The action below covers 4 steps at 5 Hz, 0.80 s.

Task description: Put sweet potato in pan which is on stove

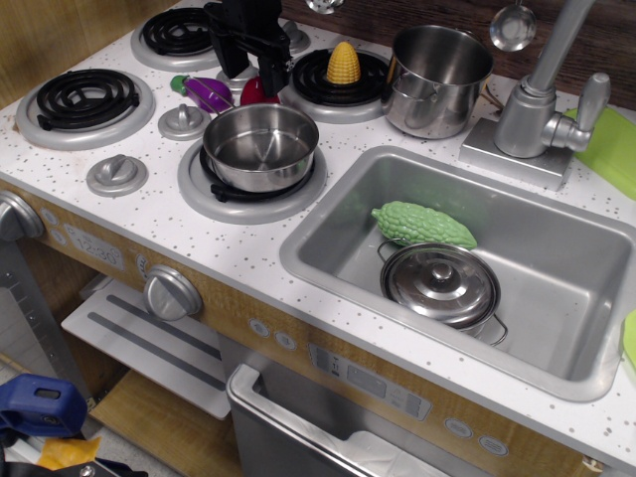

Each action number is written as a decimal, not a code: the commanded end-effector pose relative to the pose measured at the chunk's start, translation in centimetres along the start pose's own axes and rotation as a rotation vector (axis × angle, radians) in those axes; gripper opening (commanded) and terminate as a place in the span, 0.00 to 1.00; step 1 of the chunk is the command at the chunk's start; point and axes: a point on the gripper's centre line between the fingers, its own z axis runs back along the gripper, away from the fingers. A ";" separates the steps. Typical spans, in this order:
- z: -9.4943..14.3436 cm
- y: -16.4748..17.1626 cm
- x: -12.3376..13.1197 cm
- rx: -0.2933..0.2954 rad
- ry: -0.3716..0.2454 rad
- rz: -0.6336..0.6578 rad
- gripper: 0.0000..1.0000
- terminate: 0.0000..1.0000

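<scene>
The red sweet potato lies on the white speckled stove between the burners, just behind the pan. My black gripper comes down from above and stands right over it; I cannot tell if its fingers grip the toy. The shiny steel pan sits empty on the front right burner, directly in front of the sweet potato.
A purple eggplant lies left of the sweet potato. Yellow corn sits on the back right burner. A tall steel pot stands by the faucet. The sink holds a green gourd and a lidded pot.
</scene>
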 end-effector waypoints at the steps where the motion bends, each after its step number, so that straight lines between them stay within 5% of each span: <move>1: 0.0 0.0 0.0 0.000 0.000 0.000 1.00 0.00; 3: -0.9 -0.1 0.1 -0.027 -0.030 -0.001 1.00 0.00; 4: -1.1 0.0 0.2 -0.021 -0.038 0.005 0.00 0.00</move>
